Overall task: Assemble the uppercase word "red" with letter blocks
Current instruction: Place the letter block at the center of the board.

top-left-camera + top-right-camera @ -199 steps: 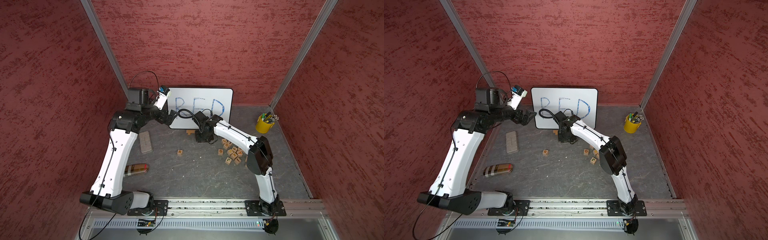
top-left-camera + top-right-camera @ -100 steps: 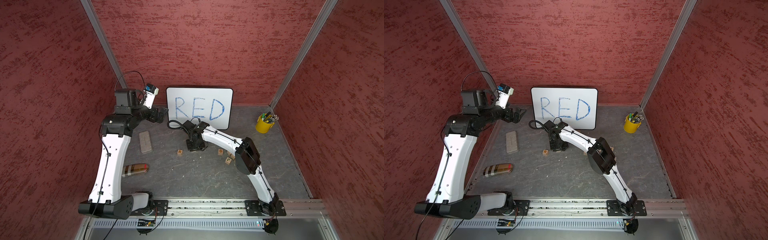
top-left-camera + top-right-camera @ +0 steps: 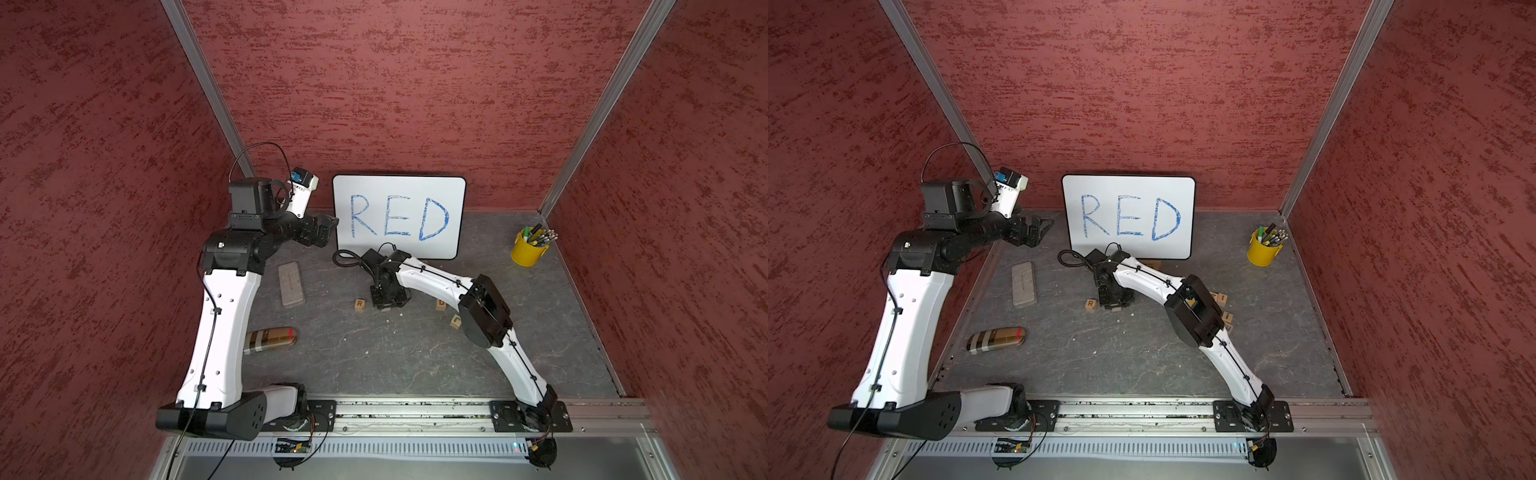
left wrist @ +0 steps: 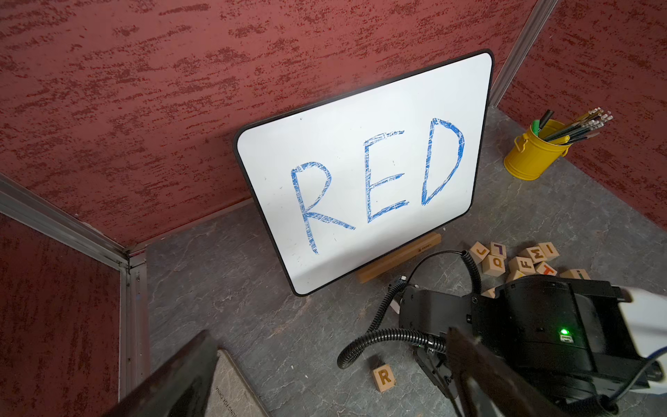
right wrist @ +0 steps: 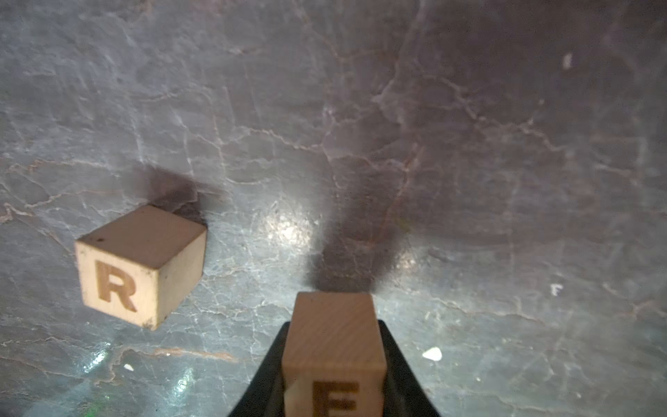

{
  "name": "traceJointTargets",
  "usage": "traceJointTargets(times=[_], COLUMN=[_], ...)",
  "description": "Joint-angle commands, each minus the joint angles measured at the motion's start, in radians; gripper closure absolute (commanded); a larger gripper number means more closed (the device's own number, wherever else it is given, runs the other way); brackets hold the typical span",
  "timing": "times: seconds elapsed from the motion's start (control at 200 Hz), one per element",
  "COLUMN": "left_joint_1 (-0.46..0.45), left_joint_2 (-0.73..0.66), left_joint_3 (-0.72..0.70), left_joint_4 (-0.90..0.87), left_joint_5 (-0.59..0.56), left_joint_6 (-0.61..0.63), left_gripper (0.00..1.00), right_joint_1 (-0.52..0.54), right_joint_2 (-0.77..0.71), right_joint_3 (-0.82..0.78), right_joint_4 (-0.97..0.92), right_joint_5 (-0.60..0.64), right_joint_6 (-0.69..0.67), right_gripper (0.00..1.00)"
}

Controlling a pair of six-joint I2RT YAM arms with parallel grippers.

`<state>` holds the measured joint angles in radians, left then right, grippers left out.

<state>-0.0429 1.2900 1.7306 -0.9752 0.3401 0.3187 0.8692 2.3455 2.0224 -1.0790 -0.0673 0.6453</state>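
Right jaws are clamped on the E block. The right wrist view shows it wedged between the two black fingers, one flat on each side, orange E facing the camera and the far end of the block poking out past the tips. Its shadow starts right at its far edge, so it's very low over the grey worktop, but I honestly can't tell if it's touching.

The R block sits on the worktop just beside it, on the robot's left of the E, with a clear gap between the two. It's turned a little compared to the E. In both top views the R block is right next to the black head of the right arm, which points straight down and hides nearly all of the E. All that is in front of the white board with RED in blue.

A half-hidden block by the right forearm could be the D, too small to say.

Left jaws are wide apart with nothing in them, up in the air on the left arm beside the board, well away from both blocks. Its wrist view catches the R and a heap of other letter blocks behind the right arm.

Also on the worktop: a grey eraser, a brown bottle-ish thing and a yellow cup of pens.
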Motion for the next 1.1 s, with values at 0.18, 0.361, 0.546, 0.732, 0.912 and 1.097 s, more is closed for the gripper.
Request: traceJointTargets(times=[0.18, 0.361, 0.546, 0.732, 0.912, 1.097], left_joint_1=[0.003, 0.002, 0.001, -0.002, -0.005, -0.009], left_joint_2=[-0.012, -0.012, -0.012, -0.014, -0.015, -0.014], left_joint_3=[-0.007, -0.005, -0.005, -0.002, 0.0, 0.004], left_joint_4=[0.012, 0.015, 0.01, 0.01, 0.011, 0.01], left_joint_5=[0.034, 0.043, 0.045, 0.046, 0.046, 0.048], left_joint_6=[0.005, 0.0, 0.0, -0.001, -0.001, -0.001], left_gripper=[0.0, 0.0, 0.0, 0.01, 0.0, 0.0], right_joint_1=[0.009, 0.013, 0.014, 0.016, 0.016, 0.016], right_joint_2=[0.031, 0.037, 0.038, 0.04, 0.041, 0.044], right_joint_3=[0.024, 0.024, 0.027, 0.037, 0.054, 0.067], right_joint_4=[0.039, 0.038, 0.04, 0.039, 0.034, 0.029], right_joint_5=[0.009, 0.009, 0.01, 0.011, 0.016, 0.013], right_joint_6=[0.039, 0.04, 0.042, 0.039, 0.036, 0.033], right_gripper=[0.82, 0.8, 0.75, 0.68, 0.65, 0.61])
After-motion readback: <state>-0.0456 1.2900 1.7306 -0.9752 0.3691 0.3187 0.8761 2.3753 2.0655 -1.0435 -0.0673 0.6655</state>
